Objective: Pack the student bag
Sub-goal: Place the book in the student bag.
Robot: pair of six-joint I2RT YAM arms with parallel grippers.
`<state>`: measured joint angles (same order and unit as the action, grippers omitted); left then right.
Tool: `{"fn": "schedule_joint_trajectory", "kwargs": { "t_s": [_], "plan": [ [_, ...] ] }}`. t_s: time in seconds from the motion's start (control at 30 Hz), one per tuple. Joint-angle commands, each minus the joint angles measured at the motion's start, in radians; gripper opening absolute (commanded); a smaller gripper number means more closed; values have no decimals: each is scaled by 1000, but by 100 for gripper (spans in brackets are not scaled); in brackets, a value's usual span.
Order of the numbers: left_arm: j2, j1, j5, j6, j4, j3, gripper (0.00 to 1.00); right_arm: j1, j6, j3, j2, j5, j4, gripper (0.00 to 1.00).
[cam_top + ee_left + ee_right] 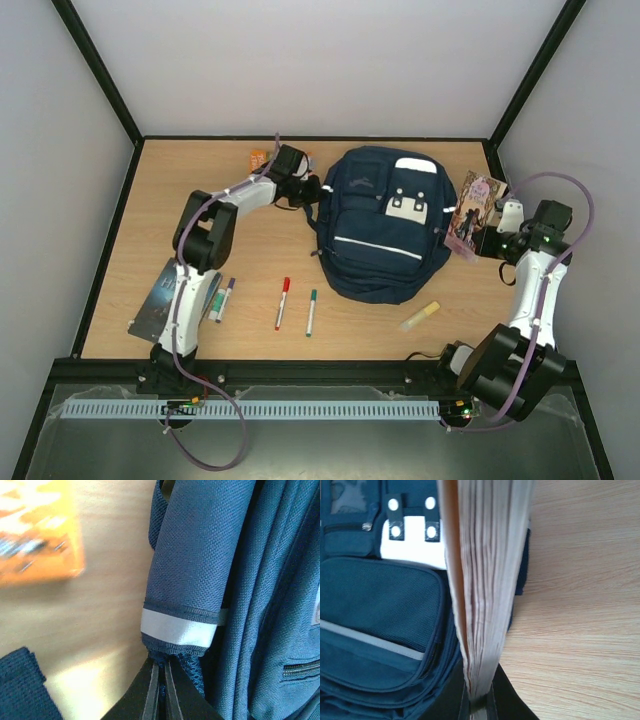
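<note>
The student bag [385,225], a large navy backpack with a white stripe, lies flat in the middle of the table. My left gripper [303,190] is at its upper left side. In the left wrist view the jaws stand shut [161,682] on blue fabric at the end of a padded strap [192,555] with a white band. My right gripper [500,238] is shut on a paperback book [474,213], held on edge just right of the bag. The right wrist view shows the book's page edges [487,580] rising from the gripper [481,702], beside the bag's front pocket [380,605].
An orange packet [259,157] lies at the back, left of the bag, and shows blurred in the left wrist view [37,535]. A dark book [160,300], a purple marker [222,298], a red marker [283,303], a green marker [311,312] and a yellow highlighter [420,316] lie near the front edge.
</note>
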<state>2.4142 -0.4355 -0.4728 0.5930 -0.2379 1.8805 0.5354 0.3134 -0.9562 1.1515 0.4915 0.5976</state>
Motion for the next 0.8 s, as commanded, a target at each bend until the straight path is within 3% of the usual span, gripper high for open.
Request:
{"fn": "schedule_joint_trajectory", "kwargs": {
  "t_s": [0.0, 0.1, 0.2, 0.3, 0.43, 0.6, 0.77],
  "plan": [
    [-222, 16, 157, 128, 99, -252, 2, 3, -10, 6, 16, 16, -25, 1],
    [-337, -3, 249, 217, 161, -429, 2, 3, -21, 6, 27, 36, -24, 1],
    [-385, -10, 290, 217, 148, -495, 4, 3, -22, 4, 33, 44, -22, 1],
    [-376, -3, 324, 162, 16, -439, 37, 3, -13, 5, 31, 43, -18, 1],
    [-427, -10, 392, 85, -97, -409, 54, 3, 3, 9, 25, 36, -16, 1],
    [-514, -93, 310, -122, -101, -402, 55, 4, 5, 9, 32, 34, -18, 1],
    [-538, -292, 228, -423, -147, -346, 55, 3, -10, -16, 57, 71, 0, 1]
  ]
}}
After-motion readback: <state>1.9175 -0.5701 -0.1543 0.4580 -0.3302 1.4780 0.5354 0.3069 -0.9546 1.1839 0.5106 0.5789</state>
